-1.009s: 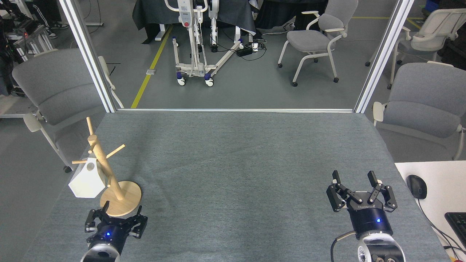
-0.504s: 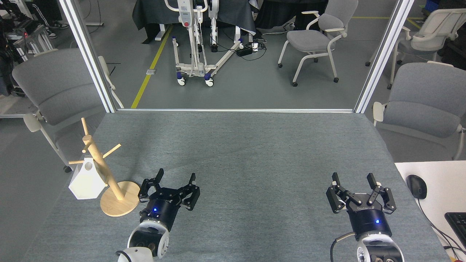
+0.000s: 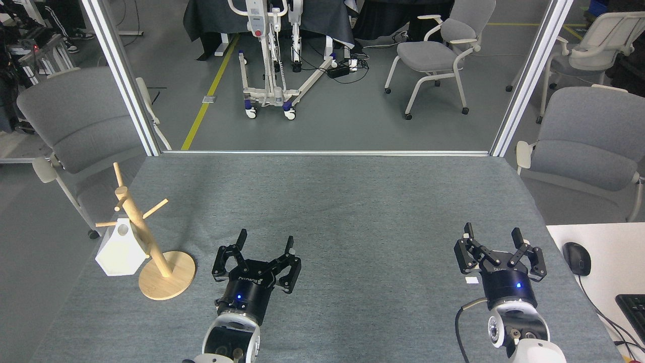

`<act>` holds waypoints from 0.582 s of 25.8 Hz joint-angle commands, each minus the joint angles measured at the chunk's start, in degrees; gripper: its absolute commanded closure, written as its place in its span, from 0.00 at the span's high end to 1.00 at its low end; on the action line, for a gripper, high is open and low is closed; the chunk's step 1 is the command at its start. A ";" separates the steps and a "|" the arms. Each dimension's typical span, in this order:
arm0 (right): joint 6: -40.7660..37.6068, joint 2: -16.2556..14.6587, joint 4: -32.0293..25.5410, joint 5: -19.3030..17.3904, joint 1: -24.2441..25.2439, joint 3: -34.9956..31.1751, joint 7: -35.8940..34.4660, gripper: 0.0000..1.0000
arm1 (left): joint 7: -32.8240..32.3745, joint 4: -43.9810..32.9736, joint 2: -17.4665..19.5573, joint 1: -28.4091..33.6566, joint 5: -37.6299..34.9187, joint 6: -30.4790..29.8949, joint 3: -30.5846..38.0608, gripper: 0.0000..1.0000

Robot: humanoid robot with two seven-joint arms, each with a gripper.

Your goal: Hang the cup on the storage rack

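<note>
The cup (image 3: pixel 121 248) hangs at the lower left of the frame, threaded by its side hole onto a low peg of the storage rack (image 3: pixel 146 241), its white facets resting against the slim pole and its wide mouth just above the grey desk (image 3: pixel 352 201). The rack's round base sits flat beside it. My left end effector (image 3: pixel 264 246) is at lower centre, right of the rack base and apart from it, fingers spread wide and holding nothing. My right end effector (image 3: pixel 495 241) is at lower right, well away from the rack, also wide open and empty. A small white scrap lies on the desk just by its left finger.

I judge the hanging step done: the cup looks carried by the peg alone, with neither arm touching it. What remains seems only to keep both arms clear of the rack so nothing knocks the pole, and to settle them low near the bottom edge of the frame
</note>
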 commanded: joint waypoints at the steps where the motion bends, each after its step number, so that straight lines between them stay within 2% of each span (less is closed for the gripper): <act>1: 0.32 0.25 0.62 0.05 -0.49 0.01 0.00 1.00 | -2.90 -0.47 0.01 0.43 0.00 2.22 -0.73 0.98; 8: -0.03 0.69 -0.79 0.05 0.38 0.54 -0.09 1.00 | -2.90 0.32 -0.26 -0.36 0.00 3.28 -1.87 0.98; 15: -0.30 0.69 -6.15 0.05 6.98 0.80 0.00 1.00 | -3.69 0.59 -0.35 -2.47 0.18 5.65 -4.69 0.98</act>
